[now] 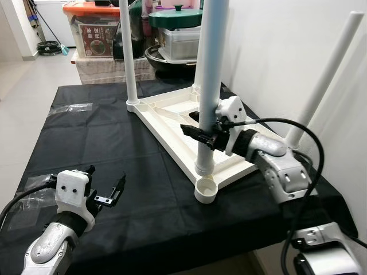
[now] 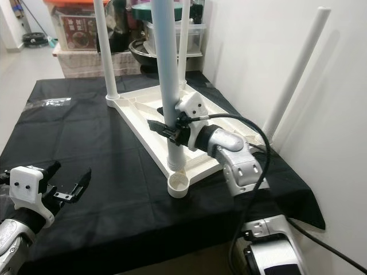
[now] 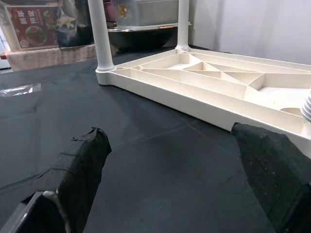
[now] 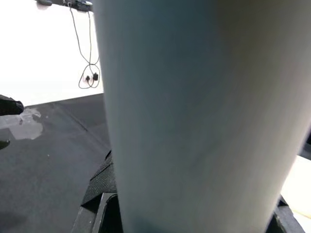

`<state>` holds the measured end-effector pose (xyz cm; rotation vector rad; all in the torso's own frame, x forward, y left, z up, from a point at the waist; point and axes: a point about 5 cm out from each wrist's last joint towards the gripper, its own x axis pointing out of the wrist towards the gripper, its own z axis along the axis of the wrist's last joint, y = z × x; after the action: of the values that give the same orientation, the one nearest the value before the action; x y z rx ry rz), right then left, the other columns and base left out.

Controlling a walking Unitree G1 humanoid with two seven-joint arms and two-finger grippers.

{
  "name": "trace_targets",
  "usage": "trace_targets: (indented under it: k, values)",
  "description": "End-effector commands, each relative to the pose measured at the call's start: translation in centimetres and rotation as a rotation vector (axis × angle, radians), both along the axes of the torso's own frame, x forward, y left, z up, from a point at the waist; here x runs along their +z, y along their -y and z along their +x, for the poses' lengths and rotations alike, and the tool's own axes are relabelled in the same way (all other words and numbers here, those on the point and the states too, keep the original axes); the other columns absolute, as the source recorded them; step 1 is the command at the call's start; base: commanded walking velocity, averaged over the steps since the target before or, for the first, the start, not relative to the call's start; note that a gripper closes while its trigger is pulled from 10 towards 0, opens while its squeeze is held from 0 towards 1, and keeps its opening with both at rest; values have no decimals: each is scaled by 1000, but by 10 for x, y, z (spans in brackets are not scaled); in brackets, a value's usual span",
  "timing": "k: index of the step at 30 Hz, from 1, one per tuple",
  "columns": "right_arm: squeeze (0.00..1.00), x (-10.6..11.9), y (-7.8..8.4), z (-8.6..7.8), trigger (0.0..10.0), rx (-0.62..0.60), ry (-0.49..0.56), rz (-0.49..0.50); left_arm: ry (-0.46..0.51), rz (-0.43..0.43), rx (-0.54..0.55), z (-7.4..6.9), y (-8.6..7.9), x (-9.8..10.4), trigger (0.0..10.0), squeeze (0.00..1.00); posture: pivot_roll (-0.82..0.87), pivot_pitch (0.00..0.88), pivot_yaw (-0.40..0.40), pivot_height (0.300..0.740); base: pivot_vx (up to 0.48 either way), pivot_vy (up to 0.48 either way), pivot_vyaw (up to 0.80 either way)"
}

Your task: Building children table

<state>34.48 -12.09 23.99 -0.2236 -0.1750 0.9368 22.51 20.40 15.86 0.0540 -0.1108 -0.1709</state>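
Observation:
The white children's table top [image 1: 172, 117] lies upside down on a table covered in black cloth [image 1: 86, 143]. White legs stand in its far left corner [image 1: 131, 51] and its back corner [image 1: 198, 69]. Another leg [image 1: 328, 69] rises at the right by the wall. My right gripper [image 1: 199, 133] is shut on a pale leg [image 1: 210, 69] held upright, its ribbed lower end just behind the open near-corner socket [image 1: 206, 189]. The right wrist view shows this leg [image 4: 194, 111] very close. My left gripper [image 1: 106, 175] hovers open over the cloth at the front left, its black fingers [image 3: 77, 165] apart with nothing between them.
A clear plastic bag [image 1: 71, 107] lies on the cloth at the far left, and another wrapper [image 1: 23, 201] near my left arm. Storage boxes [image 1: 92, 31] and pots [image 1: 175, 23] stand behind the table. A white wall [image 1: 275, 51] runs close along the right.

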Motion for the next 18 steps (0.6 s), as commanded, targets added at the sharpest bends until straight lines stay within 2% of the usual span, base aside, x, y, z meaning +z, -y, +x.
trace_targets:
  k: [1, 6, 10, 18]
  values:
    - [0, -2, 8, -7, 10000, 47, -8, -37, 9, -6, -7, -1, 1, 1, 10000, 0, -13, 0, -70, 740, 0, 0, 0]
    - [0, -5, 8, -10, 10000, 73, -15, -54, 9, -7, -6, -1, 0, 1, 10000, 0, -13, 0, -70, 740, 0, 0, 0]
    - [0, -18, 4, -22, 10000, 164, -44, -118, 7, -8, -13, 0, 2, 1, 10000, 0, -19, 0, -63, 740, 0, 0, 0]
    - [0, -30, -5, -25, 10000, 192, -60, -139, 10, -5, -7, 1, 0, 1, 10000, 0, -6, 0, -70, 740, 0, 0, 0]
